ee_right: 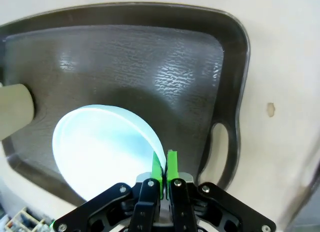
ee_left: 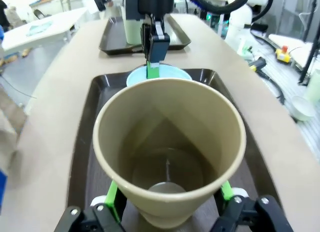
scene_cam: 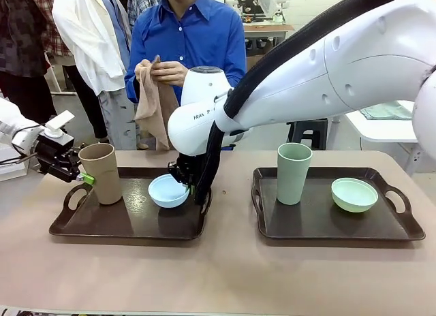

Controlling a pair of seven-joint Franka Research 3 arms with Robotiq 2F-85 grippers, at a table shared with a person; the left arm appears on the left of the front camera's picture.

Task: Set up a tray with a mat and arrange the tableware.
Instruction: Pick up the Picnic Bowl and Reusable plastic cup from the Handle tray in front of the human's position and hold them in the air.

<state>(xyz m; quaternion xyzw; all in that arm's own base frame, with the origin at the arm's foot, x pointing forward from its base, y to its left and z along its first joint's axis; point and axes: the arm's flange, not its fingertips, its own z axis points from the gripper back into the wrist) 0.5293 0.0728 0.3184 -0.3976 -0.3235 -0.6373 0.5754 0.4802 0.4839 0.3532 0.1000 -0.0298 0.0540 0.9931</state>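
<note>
Over the left tray [scene_cam: 129,224], two robot arms are gripping tableware at once. The left gripper [scene_cam: 86,178], stretched in low and nearly level from the table's left edge, is clamping its green pads on the lower wall of the tan cup [scene_cam: 101,171], which is leaning with its mouth toward the left. The right arm is reaching across the middle with its wrist pointing down. The right gripper [scene_cam: 185,178] is pinching the right rim of the light blue bowl [scene_cam: 167,191] between closed pads and tipping it up at the tray's right end. Both pieces are apparently being cleared so a mat can go underneath. At the far side, a person's hands [scene_cam: 167,72] are holding a beige cloth [scene_cam: 153,105]. On the right tray [scene_cam: 320,220], the pale green cup [scene_cam: 293,173] and pale green bowl [scene_cam: 354,194] are standing well apart, untouched.
</note>
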